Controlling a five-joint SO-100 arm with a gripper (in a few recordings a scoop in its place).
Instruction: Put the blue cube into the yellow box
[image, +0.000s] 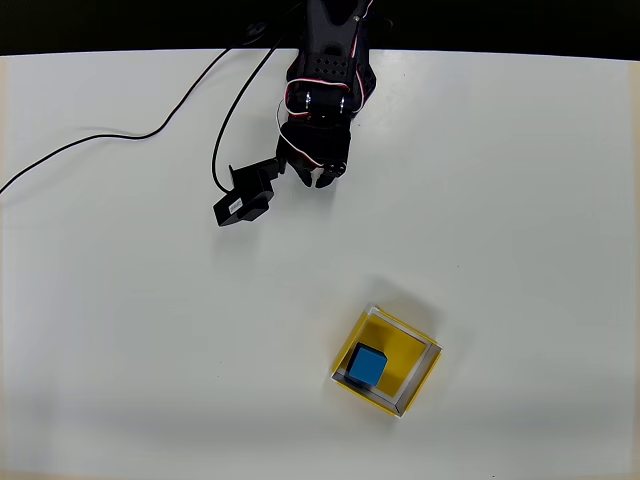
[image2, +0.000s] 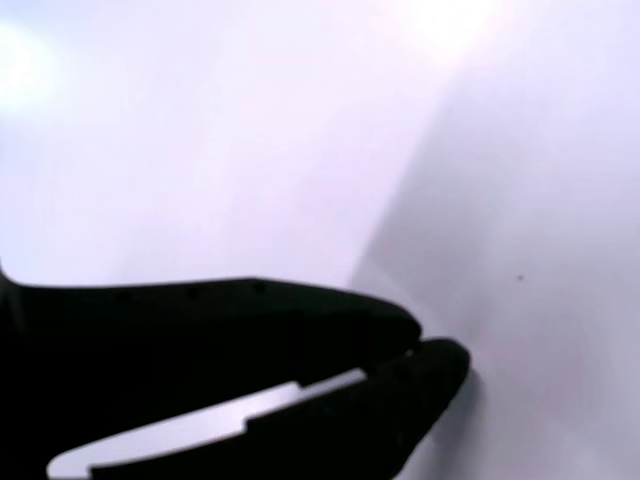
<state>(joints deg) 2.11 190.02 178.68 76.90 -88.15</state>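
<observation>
With the blue cube (image: 368, 365) already seated at the yellow box's (image: 415, 380) seven-o'clock corner and the gripper (image: 313, 176) pinched nearly closed well apart at eleven o'clock, little risk is judged beyond the box being nudged.

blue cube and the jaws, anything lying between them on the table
Nothing. In the overhead view the stretch of white table between the gripper and the blue cube is bare. The cube sits inside the yellow box, whose pale wall is the only thing around it.
</observation>
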